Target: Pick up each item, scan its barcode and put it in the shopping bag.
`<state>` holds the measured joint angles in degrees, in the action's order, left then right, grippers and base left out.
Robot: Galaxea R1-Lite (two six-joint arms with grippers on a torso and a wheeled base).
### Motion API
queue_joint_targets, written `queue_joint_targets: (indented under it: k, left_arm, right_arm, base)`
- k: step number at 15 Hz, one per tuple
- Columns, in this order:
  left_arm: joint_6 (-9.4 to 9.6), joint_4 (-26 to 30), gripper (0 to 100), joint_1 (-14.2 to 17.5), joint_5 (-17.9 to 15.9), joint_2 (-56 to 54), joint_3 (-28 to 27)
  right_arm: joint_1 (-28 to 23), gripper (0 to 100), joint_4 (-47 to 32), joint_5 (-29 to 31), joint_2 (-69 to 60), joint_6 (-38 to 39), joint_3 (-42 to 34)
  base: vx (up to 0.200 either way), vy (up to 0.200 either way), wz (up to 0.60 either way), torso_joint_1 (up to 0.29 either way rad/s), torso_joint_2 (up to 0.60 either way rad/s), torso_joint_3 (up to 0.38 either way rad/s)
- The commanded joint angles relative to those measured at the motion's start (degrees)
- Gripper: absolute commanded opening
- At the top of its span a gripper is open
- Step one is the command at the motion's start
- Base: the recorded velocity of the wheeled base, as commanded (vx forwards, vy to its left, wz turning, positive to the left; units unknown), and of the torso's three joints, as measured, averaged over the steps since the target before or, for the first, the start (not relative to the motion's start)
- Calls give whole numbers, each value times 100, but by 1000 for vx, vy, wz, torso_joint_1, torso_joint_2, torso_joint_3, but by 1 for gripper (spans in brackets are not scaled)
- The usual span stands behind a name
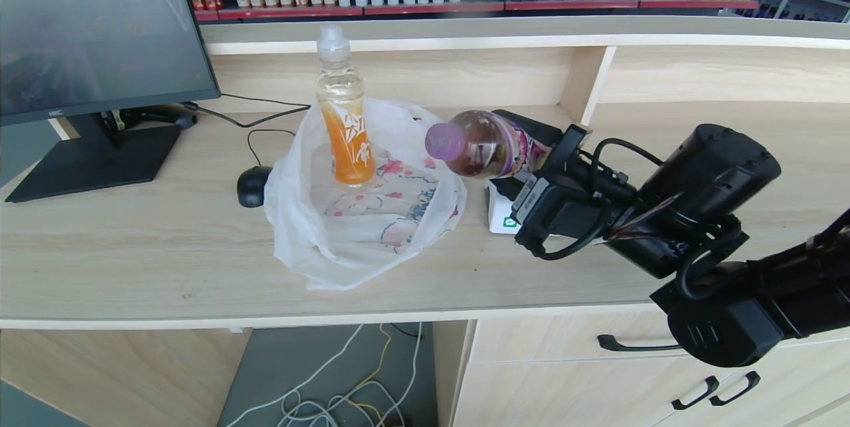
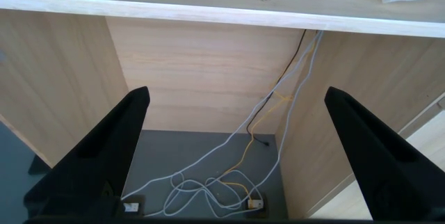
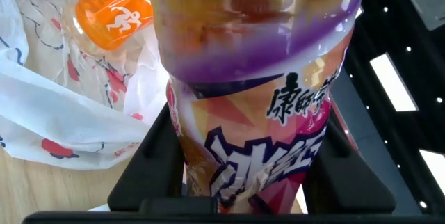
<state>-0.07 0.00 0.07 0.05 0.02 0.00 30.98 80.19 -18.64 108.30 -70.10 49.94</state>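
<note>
Right pincer [image 1: 534, 161]: closed round the purple-capped bottle [image 1: 478, 145], which I hold tipped on its side above the white scanner [image 1: 499, 216], likely so the label faces it.
Left pincer [image 2: 233, 99]: spread wide, holding nothing, well above counter height before the counter [image 2: 139, 5] edge, out of the way.
Shopping bag [image 1: 358, 241]: open just beside the white scanner, orange bottle [image 1: 345, 135] upright inside; a short carry next, I judge.

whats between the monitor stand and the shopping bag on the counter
A black mouse sits on the counter there, close to the shopping bag and apart from the monitor stand; the head view shows it.
</note>
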Motion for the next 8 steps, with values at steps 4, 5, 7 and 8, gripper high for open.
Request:
queue_joint_targets:
  k: [4, 5, 7, 8]
  left_arm:
    - [-1, 0, 100, 1, 4, -2, 0]
    - [-1, 0, 100, 1, 4, -2, 0]
    - [-1, 0, 100, 1, 4, -2, 0]
    - [-1, 0, 100, 1, -5, -2, 0]
  right_arm:
    - [-30, 0, 5, -8, 60, -83, -46]
    - [-30, 0, 5, -8, 103, -83, -20]
    - [-30, 0, 5, -8, 156, -83, -11]
    - [-30, 0, 5, -17, 218, -83, -2]
  base:
    - [0, 0, 0, 0, 0, 0]
    - [0, 0, 0, 0, 0, 0]
    - [0, 0, 0, 0, 0, 0]
    - [0, 0, 0, 0, 0, 0]
